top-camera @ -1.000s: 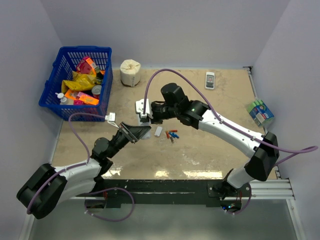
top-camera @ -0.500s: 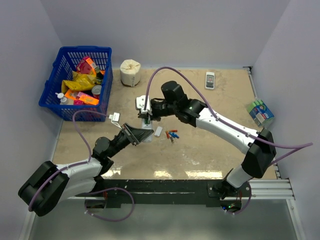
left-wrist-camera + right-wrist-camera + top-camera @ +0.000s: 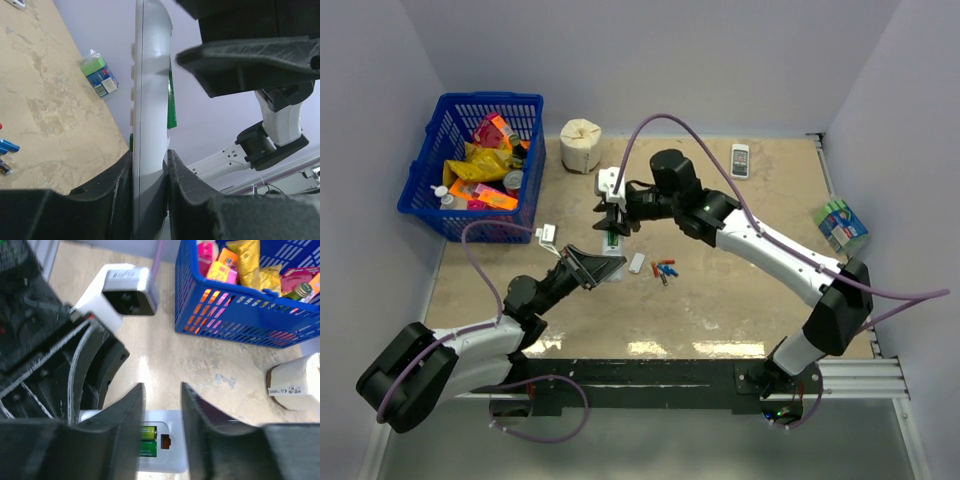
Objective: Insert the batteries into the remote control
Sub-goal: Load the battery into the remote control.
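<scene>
Right tool (image 3: 612, 230) has lifted off the remote control (image 3: 169, 441), jaws released and empty. Left tool (image 3: 148, 161) grasps the remote control at frame centre, two green batteries (image 3: 148, 440) in its compartment, loose batteries (image 3: 665, 270) just right

pale lilac walls (image 3: 650, 60) on three sides, beige marbled tabletop (image 3: 740, 290) — glare patches near front edge

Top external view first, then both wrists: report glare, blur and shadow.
Top external: white glare patches on the table near the bases. Left wrist: remote control sharp, foreground dark. Right wrist: basket crisp, close fingers blurred.
</scene>
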Robot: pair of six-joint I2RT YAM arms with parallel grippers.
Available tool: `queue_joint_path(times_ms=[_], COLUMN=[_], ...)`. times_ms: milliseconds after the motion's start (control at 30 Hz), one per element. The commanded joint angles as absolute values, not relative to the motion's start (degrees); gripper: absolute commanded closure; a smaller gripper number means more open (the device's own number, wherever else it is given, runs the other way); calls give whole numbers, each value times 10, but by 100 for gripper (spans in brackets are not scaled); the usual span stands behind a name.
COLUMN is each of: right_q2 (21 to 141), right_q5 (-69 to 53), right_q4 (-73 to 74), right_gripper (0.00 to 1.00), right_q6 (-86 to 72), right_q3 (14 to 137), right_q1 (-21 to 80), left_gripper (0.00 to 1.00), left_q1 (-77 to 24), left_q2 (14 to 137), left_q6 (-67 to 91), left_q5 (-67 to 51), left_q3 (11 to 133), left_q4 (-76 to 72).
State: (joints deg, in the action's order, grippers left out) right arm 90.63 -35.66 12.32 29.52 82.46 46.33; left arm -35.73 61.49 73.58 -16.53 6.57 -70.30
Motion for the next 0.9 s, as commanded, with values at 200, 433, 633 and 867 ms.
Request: queue_joint_path(times_ms=[200,433,633,867], right_q2=[832,788,774,782], right_q5=[-287,-245,-252,-251], right_q4=[55,77,71,62], right_gripper=[28,7,7,7], right_q6=[70,-27,-37,-53], right_q3=[873,796,737,708], right_q1=[446,426,427,427], left_gripper=[100,100,100,100], left_q1=[-348,-345,-345,-345], left_q2=[616,608,612,618], left_q6=[744,719,713,708], left_q5=[-148,-156,-164,-171], left_q3=[69,81,93,104], left_q4=[-795,-768,-759,-758])
